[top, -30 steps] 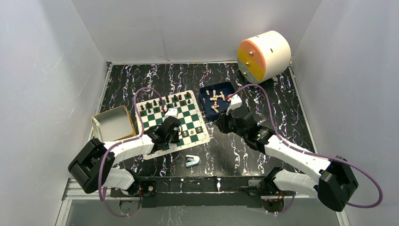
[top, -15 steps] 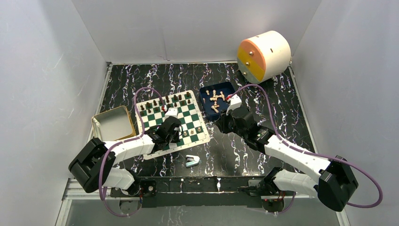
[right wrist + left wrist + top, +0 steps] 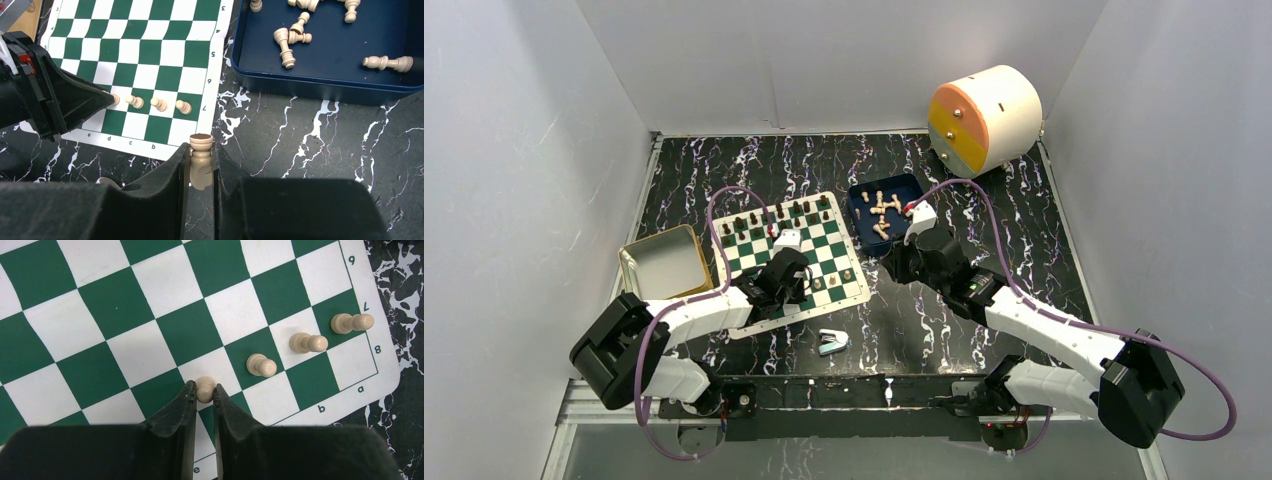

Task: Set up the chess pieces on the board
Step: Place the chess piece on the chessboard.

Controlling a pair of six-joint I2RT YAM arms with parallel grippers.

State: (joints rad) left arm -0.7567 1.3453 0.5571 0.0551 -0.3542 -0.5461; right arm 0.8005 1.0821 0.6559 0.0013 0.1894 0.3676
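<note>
The green-and-white board (image 3: pixel 754 250) lies left of centre. My left gripper (image 3: pixel 204 391) is low over the middle of its near side, shut on a light tan pawn (image 3: pixel 205 386) in line with three tan pawns (image 3: pixel 261 365) standing in the row beside it. Dark pieces (image 3: pixel 774 212) stand along the far edge. My right gripper (image 3: pixel 201 152) hovers just off the board's right edge (image 3: pixel 892 262), shut on a tan piece (image 3: pixel 201 161) held base-forward. More tan pieces (image 3: pixel 285 42) lie in the dark blue tray (image 3: pixel 320 86).
An open tan tin (image 3: pixel 662 262) sits left of the board. A small light-blue stapler-like object (image 3: pixel 832 341) lies near the front edge. A white and orange cylinder (image 3: pixel 984 118) lies at the back right. White walls enclose the table.
</note>
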